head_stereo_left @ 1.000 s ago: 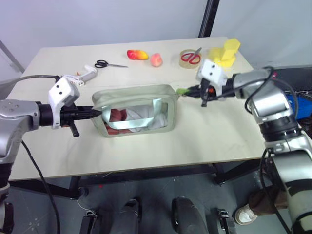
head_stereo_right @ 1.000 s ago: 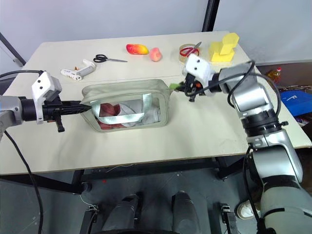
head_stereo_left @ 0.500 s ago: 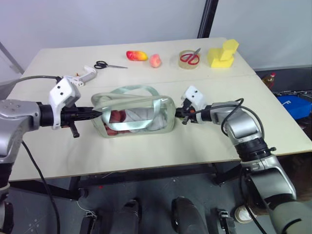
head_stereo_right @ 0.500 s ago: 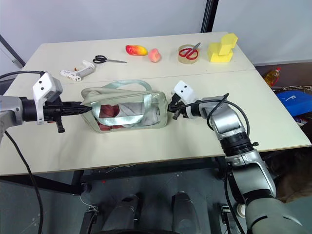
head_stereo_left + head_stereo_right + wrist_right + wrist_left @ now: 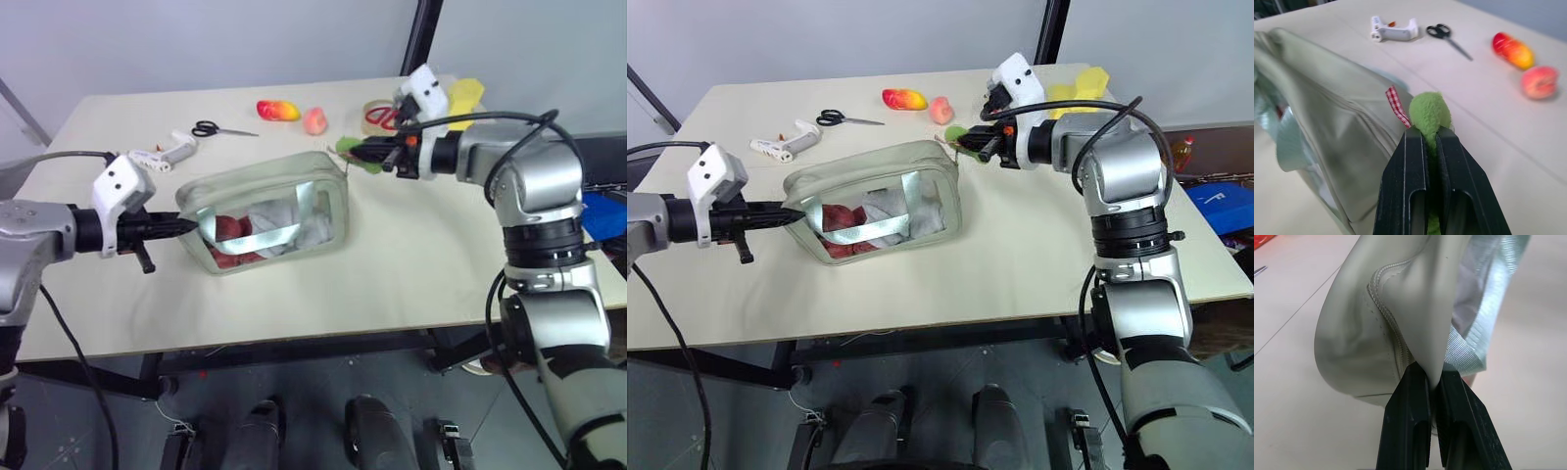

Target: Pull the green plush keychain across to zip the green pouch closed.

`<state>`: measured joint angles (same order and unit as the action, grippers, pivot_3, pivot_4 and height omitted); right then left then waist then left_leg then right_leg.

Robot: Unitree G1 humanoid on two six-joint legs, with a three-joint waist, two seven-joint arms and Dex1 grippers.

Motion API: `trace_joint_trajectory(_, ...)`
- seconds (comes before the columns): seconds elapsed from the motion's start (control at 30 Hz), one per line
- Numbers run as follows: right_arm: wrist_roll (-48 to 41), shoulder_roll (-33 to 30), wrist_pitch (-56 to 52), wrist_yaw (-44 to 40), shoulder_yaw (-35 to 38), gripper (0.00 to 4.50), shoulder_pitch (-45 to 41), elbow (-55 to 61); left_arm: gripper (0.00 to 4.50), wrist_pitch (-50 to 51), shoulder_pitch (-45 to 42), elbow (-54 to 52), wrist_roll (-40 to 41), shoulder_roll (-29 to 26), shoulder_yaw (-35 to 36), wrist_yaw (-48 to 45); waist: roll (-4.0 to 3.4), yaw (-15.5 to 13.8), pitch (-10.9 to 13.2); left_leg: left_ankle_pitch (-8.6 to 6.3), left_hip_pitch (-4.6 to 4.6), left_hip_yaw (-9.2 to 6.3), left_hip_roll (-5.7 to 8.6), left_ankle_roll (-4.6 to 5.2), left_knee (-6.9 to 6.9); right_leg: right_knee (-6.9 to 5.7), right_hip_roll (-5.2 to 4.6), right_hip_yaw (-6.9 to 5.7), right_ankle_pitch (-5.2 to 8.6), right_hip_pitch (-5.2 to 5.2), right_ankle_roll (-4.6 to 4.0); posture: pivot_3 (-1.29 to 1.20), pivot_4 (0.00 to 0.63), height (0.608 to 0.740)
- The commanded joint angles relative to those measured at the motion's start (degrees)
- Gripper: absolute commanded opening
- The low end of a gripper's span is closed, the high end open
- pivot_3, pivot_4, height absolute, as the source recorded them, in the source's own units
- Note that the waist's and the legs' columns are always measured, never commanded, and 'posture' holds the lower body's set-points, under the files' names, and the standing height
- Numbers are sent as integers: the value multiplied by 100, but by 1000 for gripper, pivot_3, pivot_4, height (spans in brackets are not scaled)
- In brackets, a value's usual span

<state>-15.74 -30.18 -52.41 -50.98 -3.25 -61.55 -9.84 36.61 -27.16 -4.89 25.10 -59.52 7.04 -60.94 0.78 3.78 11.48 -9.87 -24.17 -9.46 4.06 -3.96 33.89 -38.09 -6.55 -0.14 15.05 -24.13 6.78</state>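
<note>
Both pairs of black fingers were clamped on cloth: the right gripper pinched the green plush keychain, and the left gripper pinched a fold at the opposite end of the green pouch. Within the last second the right gripper had dipped low against the pouch's 3 o'clock end, then lifted up and away toward 1 o'clock with the charm, hauling that end off the table so the pouch sat tilted. The top seam looked flat and closed where a strap had arched up half a second before; I judged the zip at or near the end of its run, though the slider itself was too small to see.

The keychain was a fuzzy lime oblong with a red-checked tab beside it. The pouch was soft, boxy sage fabric with stitched piping, a clear glossy window and woven pale straps over red and white contents. Toward 12 o'clock lay scissors and a red-yellow toy fruit.
</note>
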Motion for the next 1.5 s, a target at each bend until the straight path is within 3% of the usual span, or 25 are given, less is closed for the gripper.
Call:
trace_joint_trajectory(0.03, -51, -78, -3, 91, -5, 49, 221, 334, 0, -106, -118, 53, -120, -59, 74, 56, 0, -1, 0, 0, 0, 0, 0, 0, 0, 0, 0, 0, 0, 0, 0, 0, 150, 740)
trace_joint_trajectory(0.27, 406, -419, 493, 295, -361, 49, 967, 189, 0, -80, -99, 0, -153, -3, 55, 61, -1, 14, 0, 0, -1, 2, 0, 0, 0, -1, 0, 0, 0, -3, 0, 0, 150, 740)
trace_joint_trajectory(0.47, 506, -899, 517, -94, -892, 49, 1691, 600, 0, -72, -79, -26, -163, 4, 53, 71, 1, -13, -1, 0, 0, 2, 0, 0, 2, 1, 0, 0, 0, 2, 1, 0, 150, 740)
trace_joint_trajectory(0.77, -269, 474, -710, 592, -442, 49, 1883, 999, 0, -61, -136, -44, -152, 94, -11, 118, 2, 3, -2, 0, 16, 0, -1, 1, 1, -1, 1, 0, 1, 14, 0, 0, 150, 740)
trace_joint_trajectory(0.97, -254, 421, -487, 630, -129, 49, 1447, 557, 0, -58, -101, -55, -118, 60, 36, 134, 1, 11, -1, 0, 17, -1, -2, 1, 0, -1, 1, 0, 1, 13, 0, 0, 150, 740)
trace_joint_trajectory(1.0, -220, 290, -369, 530, -145, 817, 1377, 462, 0, -46, -94, -60, -95, 58, 48, 130, 1, 8, -1, 0, 17, 0, -2, 1, 0, -1, 1, 0, 1, 13, 0, 0, 150, 740)
trace_joint_trajectory(1.07, -174, 31, -106, 279, -216, 1578, 1254, 316, 0, -26, -94, -50, -57, 60, 71, 124, 1, 2, -1, 0, 15, 0, -1, 1, 0, 0, 1, 0, 1, 13, 0, 0, 150, 740)
trace_joint_trajectory(1.1, -120, -152, 59, 114, -279, 2161, 1163, 250, 754, 6, -98, -38, 3, 53, 112, 88, 0, -5, -1, 0, 14, 0, 0, 1, 0, 1, 1, 0, 1, 13, 0, 0, 150, 740)
trace_joint_trajectory(1.13, -45, -475, 337, -243, -375, 2688, 991, 200, 1062, 127, -142, 12, 147, 13, 237, 23, -1, -8, 0, 0, 13, 0, 0, 1, 1, 1, 0, 0, 1, 13, 1, 0, 150, 740)
trace_joint_trajectory(1.23, -99, -1177, 764, -1225, -548, 4243, 592, 202, 2547, 397, -192, 167, 427, -178, 562, -155, -4, 3, 5, 0, 0, 2, 1, 1, 3, 2, 0, -1, 1, 0, 2, 0, 150, 740)
trace_joint_trajectory(1.27, -172, -1325, 784, -1488, -578, 4500, 492, 249, 2990, 470, -175, 217, 480, -262, 663, -214, -4, 15, 5, 0, -8, 2, 0, 1, 2, 1, 0, -1, 1, -8, 2, 0, 150, 740)
trace_joint_trajectory(1.37, -463, -1721, 670, -2238, -601, 4500, 243, 500, 4458, 765, -43, 307, 726, -601, 1081, -446, -4, 53, 5, -2, -12, 5, -4, 2, -2, 2, 2, -1, 1, -19, 2, 0, 150, 740)
trace_joint_trajectory(1.5, -668, -2011, 481, -2721, -575, 4500, 41, 728, 4458, 864, 110, 514, 762, -1022, 1527, -573, -5, 26, 6, -4, -12, 8, -5, 5, -3, 2, 1, -1, 1, -19, 2, 0, 150, 740)
